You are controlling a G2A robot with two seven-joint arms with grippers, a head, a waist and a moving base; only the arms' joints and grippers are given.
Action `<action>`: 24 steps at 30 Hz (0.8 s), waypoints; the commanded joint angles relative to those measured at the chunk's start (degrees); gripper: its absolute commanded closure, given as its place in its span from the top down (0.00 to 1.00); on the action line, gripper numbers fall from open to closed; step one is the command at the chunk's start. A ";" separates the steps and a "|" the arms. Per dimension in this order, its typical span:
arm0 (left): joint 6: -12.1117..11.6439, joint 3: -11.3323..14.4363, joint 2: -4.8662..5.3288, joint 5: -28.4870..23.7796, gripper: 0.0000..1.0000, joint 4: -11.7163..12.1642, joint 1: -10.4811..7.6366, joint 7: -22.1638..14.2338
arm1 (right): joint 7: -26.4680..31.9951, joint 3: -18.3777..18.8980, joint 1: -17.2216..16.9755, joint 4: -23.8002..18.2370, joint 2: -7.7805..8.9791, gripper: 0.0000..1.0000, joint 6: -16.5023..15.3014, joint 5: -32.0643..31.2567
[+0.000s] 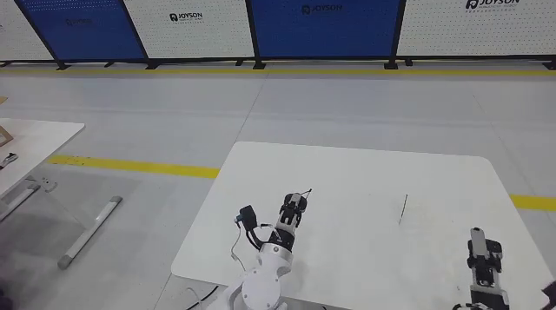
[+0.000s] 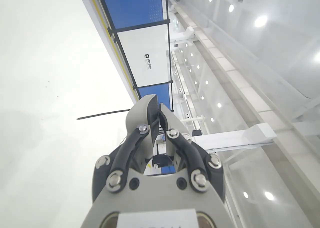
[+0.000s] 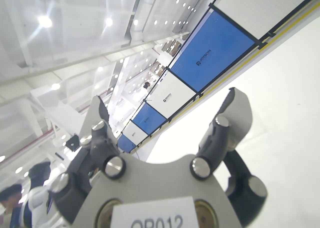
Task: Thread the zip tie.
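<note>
The left claw is clenched on a zip tie. Its ribbed black pads are pressed together on one end of the thin black strip, and the rest juts out sideways to a pointed free tip over the white counter. From the wrist view I cannot tell whether that tip touches the surface. From above, this claw sits near the counter's front left part, with a short dark end of the zip tie poking out past the fingertips toward the far side. The right claw is released, its two grey fingers spread wide with nothing between them, and the counter lies beyond it. In the top view the right claw is at the front right corner of the counter, well apart from the left one. Between the two arms, nearer the right, a second zip tie lies flat on the counter as a thin dark line running roughly front to back, touched by neither claw. Past the counter is a pale floor with a yellow line across it. Another white table stands to the left, and a row of blue and white panels stands along the back.
</note>
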 commanded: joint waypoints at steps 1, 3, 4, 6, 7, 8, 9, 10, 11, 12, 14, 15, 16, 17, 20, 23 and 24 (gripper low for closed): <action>0.54 -0.24 -0.25 1.46 0.00 0.49 -0.26 3.64 | 0.37 0.74 -0.14 0.09 -0.05 1.00 -0.23 1.03; 0.31 0.50 -0.60 2.60 0.00 0.62 -0.38 6.32 | 0.37 0.74 -0.14 0.09 -0.05 1.00 -0.23 1.03; 0.31 0.50 -0.60 2.60 0.00 0.62 -0.38 6.32 | 0.37 0.74 -0.14 0.09 -0.05 1.00 -0.23 1.03; 0.31 0.50 -0.60 2.60 0.00 0.62 -0.38 6.32 | 0.37 0.74 -0.14 0.09 -0.05 1.00 -0.23 1.03; 0.31 0.50 -0.60 2.60 0.00 0.62 -0.38 6.32 | 0.37 0.74 -0.14 0.09 -0.05 1.00 -0.23 1.03; 0.31 0.50 -0.60 2.60 0.00 0.62 -0.38 6.32 | 0.37 0.74 -0.14 0.09 -0.05 1.00 -0.23 1.03; 0.31 0.50 -0.60 2.60 0.00 0.62 -0.38 6.32 | 0.37 0.74 -0.14 0.09 -0.05 1.00 -0.23 1.03; 0.31 0.50 -0.60 2.60 0.00 0.62 -0.38 6.32 | 0.37 0.74 -0.14 0.09 -0.05 1.00 -0.23 1.03; 0.31 0.50 -0.60 2.60 0.00 0.62 -0.38 6.32 | 0.37 0.74 -0.14 0.09 -0.05 1.00 -0.23 1.03; 0.31 0.50 -0.60 2.60 0.00 0.62 -0.38 6.32 | 0.37 0.74 -0.14 0.09 -0.05 1.00 -0.23 1.03; 0.31 0.50 -0.60 2.60 0.00 0.62 -0.38 6.32 | 0.37 0.74 -0.14 0.09 -0.05 1.00 -0.23 1.03; 0.31 0.50 -0.60 2.60 0.00 0.62 -0.38 6.32 | 0.37 0.74 -0.14 0.09 -0.05 1.00 -0.23 1.03; 0.31 0.50 -0.60 2.60 0.00 0.62 -0.38 6.32 | 0.37 0.74 -0.14 0.09 -0.05 1.00 -0.23 1.03; 0.31 0.50 -0.60 2.60 0.00 0.62 -0.38 6.32 | 0.37 0.74 -0.14 0.09 -0.05 1.00 -0.23 1.03; 0.31 0.50 -0.60 2.60 0.00 0.62 -0.38 6.32 | 0.37 0.74 -0.14 0.09 -0.05 1.00 -0.23 1.03; 0.31 0.50 -0.60 2.60 0.00 0.62 -0.38 6.32 | 0.37 0.74 -0.14 0.09 -0.05 1.00 -0.23 1.03; 0.31 0.50 -0.60 2.60 0.00 0.62 -0.38 6.32 | 0.37 0.74 -0.14 0.09 -0.05 1.00 -0.23 1.03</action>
